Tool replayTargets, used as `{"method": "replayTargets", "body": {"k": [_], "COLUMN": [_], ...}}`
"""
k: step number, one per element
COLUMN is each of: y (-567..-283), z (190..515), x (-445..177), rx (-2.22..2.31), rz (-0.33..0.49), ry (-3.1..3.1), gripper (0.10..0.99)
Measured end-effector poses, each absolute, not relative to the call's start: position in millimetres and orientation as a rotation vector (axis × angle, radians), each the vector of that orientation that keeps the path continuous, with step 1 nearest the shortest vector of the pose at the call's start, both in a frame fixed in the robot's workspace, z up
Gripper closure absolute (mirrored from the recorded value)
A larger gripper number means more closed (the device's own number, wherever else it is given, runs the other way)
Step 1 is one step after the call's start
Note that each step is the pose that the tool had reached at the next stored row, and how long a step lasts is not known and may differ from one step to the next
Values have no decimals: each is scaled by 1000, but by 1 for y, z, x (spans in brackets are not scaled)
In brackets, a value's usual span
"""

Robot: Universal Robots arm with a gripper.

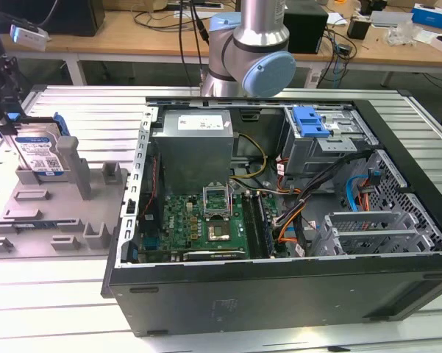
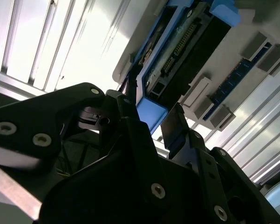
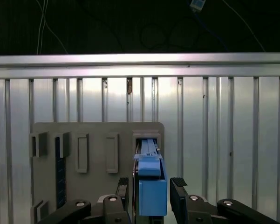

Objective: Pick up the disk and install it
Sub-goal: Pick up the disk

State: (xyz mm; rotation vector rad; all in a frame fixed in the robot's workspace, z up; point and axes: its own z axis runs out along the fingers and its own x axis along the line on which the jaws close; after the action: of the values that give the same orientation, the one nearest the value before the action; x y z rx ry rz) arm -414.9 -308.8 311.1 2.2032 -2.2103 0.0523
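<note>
No legible text anywhere. Disk [image 1: 37, 143] at the exterior view's left carries a white-and-blue label [image 1: 42, 157], print unresolved. White sticker [image 1: 198, 121] on power supply [image 1: 195, 154]: likewise unreadable.

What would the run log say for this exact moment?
phase: pick-up | pincer: open, straddling the disk | disk: upright in grey holder, not yet lifted

cluttered wooden desk [image 1: 129, 35] behind ribbed metal table [image 1: 81, 107]
</note>
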Motion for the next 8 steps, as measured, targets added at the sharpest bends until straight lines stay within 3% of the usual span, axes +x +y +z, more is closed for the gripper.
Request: {"method": "replayTargets", "body": {"k": [8], "y": [-309], "z": [308], "x": [-415], "rx": [2203], "rz": [52], "ry": [-2211], "gripper": [604]}}
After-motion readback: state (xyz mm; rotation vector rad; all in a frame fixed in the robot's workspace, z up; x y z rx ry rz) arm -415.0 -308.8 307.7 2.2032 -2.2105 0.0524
